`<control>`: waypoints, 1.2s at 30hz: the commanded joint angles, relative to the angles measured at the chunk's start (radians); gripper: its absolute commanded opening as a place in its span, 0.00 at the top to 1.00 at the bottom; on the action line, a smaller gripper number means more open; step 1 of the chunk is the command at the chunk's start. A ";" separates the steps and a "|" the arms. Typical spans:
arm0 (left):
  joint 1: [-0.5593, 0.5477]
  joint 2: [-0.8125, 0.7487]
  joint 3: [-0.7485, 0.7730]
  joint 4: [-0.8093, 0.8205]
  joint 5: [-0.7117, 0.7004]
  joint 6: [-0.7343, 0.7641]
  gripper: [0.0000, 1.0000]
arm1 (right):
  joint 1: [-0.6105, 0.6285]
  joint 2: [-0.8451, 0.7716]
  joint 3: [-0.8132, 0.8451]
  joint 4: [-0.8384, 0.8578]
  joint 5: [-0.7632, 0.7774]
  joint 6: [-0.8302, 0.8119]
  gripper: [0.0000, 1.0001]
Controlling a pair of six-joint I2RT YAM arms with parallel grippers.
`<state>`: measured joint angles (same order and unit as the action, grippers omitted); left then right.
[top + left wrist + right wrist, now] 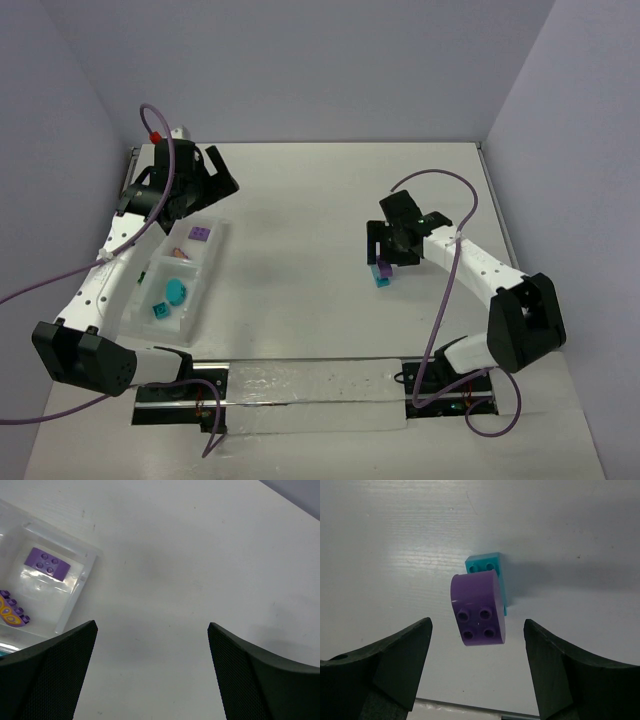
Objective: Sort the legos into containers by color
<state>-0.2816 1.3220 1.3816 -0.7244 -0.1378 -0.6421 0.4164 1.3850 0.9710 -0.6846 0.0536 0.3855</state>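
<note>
Here the right claw (477, 630) hangs spread over the purple-cyan bricks (479, 607).

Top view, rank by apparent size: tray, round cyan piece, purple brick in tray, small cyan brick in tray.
1. Clear tray, by far the largest.
2. Round cyan piece.
3. Purple brick.
4. Small cyan brick.

Soft, even light falls from overhead, so the white bench (330, 200) is bright and its shadows are faint and blurry, the darkest a grey patch just right of the stacked purple and cyan bricks (480, 607) in the right wrist view. The clear tray (82, 587) gives off small white glints, and the near black fingers (50, 680) in both wrist views look soft-edged.
</note>
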 commanded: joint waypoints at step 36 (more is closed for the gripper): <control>-0.022 -0.195 -0.251 0.505 0.914 -0.060 0.07 | 0.016 -0.199 0.087 0.771 -0.879 0.336 1.00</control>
<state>-0.2996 1.1648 1.1597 -0.4074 0.5999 -0.6597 0.4254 1.2003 1.0693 -0.0605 -0.7220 0.6582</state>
